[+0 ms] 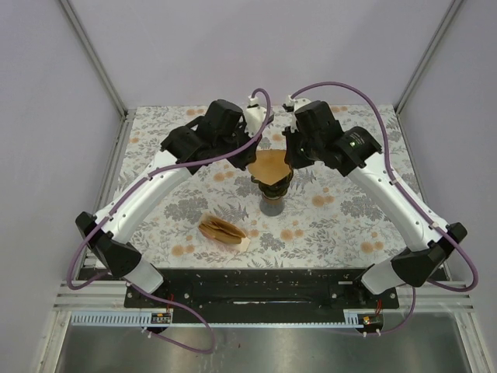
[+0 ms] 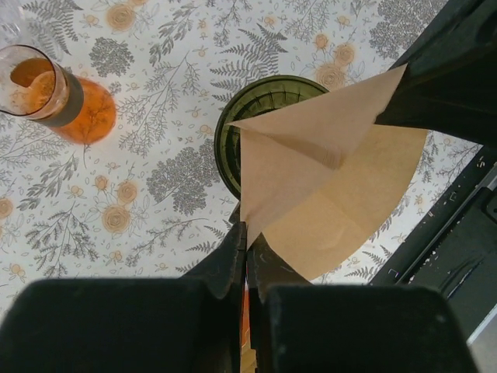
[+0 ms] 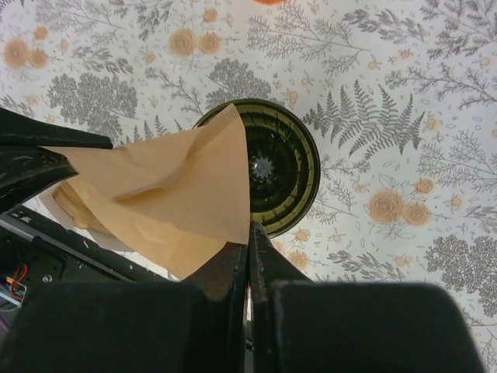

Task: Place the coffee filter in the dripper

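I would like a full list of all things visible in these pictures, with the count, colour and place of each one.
coffee filter: one, brown paper, held in the air just over the dripper.
dripper: one, dark olive green, middle of the cloth, on a dark base.
spare filters: one stack, brown, on the cloth, nearer the arm bases than the dripper.
flask: one, clear glass with orange liquid, on the cloth apart from the dripper.
tablecloth: one, white with grey leaves and orange flowers, over the table.
left arm: one, white and black, purple cable.
right arm: one, white and black, purple cable.
left pincer: one, black, shut on one filter corner.
right pincer: one, black, shut on the filter's other side.
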`<action>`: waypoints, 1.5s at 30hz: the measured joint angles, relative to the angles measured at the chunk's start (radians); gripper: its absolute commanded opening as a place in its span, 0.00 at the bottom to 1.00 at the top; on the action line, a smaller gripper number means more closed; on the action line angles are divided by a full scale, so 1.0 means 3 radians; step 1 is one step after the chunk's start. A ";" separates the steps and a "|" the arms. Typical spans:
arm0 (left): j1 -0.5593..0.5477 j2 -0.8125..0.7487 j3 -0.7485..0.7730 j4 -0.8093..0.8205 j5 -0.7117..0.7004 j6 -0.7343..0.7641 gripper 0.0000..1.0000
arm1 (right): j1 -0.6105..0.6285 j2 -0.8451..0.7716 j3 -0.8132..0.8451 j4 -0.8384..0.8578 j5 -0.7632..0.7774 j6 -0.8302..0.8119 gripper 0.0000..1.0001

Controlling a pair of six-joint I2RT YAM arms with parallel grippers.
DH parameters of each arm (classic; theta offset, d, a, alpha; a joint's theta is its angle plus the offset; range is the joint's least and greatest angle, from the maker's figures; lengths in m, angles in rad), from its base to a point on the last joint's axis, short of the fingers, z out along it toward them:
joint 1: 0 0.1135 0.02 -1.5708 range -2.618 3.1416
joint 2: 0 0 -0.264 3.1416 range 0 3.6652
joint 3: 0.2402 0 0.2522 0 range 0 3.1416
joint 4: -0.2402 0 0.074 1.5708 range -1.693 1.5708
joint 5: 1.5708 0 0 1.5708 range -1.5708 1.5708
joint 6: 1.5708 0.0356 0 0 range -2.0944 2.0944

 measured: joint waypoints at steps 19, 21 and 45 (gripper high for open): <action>0.0041 0.0370 0.0017 -0.0114 0.0270 0.0039 0.07 | -0.0240 0.0313 0.0041 -0.0313 -0.0388 -0.0014 0.00; 0.0065 0.0406 0.0018 -0.0114 0.0285 0.0039 0.07 | -0.0289 0.0324 0.0041 -0.0312 -0.0439 -0.0025 0.02; 0.0088 0.0594 0.0111 -0.0163 0.0292 0.0048 0.09 | -0.0346 0.0459 -0.0066 0.0051 -0.0519 -0.0117 0.00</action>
